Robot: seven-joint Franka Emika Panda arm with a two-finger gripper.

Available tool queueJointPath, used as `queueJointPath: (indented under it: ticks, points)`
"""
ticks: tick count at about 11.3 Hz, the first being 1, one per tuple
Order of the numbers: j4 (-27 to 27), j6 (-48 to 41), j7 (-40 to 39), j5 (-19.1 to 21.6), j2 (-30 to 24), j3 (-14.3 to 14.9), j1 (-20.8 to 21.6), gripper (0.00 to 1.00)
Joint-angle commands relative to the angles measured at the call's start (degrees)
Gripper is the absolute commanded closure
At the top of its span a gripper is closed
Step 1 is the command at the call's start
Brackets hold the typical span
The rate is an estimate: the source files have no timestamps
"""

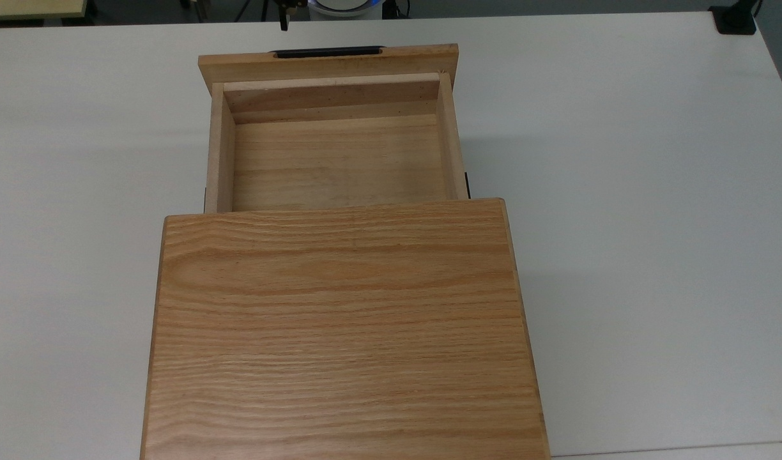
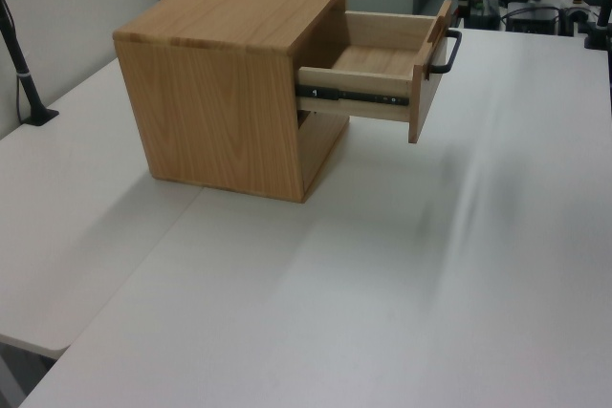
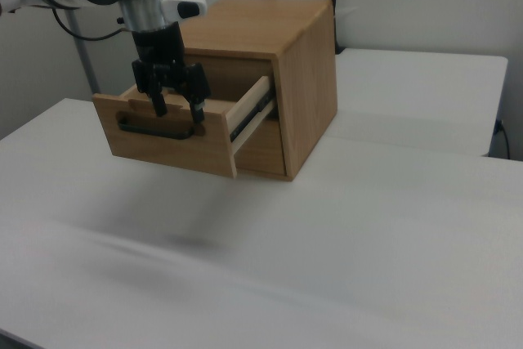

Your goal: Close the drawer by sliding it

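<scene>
cabinet [image 1: 343, 332] nearest, on tabletop [image 1: 621, 160] | drawer [image 1: 337, 160] pulled well out on side rails, empty | rigid wood, likely light, slides easily | end effector [image 3: 174, 108] open at handle [image 3: 155, 129] | push front panel [image 3: 163, 140] squarely

I see the oak cabinet [image 1: 340, 332] standing on the white bench [image 1: 653, 223]. In the top view, a black clamp base [image 1: 735, 20] sits at the far right corner of the bench. In the left view, a black pole [image 2: 21, 69] stands at the bench's left edge.
</scene>
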State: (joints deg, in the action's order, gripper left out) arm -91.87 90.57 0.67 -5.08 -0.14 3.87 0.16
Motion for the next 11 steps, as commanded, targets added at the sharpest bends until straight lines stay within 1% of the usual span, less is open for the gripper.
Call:
queueJointPath:
  ticks: [1,8,11]
  points:
    - [0.29,-1.44,0.21,-0.12,-0.39,0.26,0.45,0.00]
    - [0.02,-1.36,-0.31,-0.11,-1.44,0.44,0.28,0.00]
    - [-3.30,-0.93,-0.75,-0.02,-4.68,0.44,0.28,0.00]
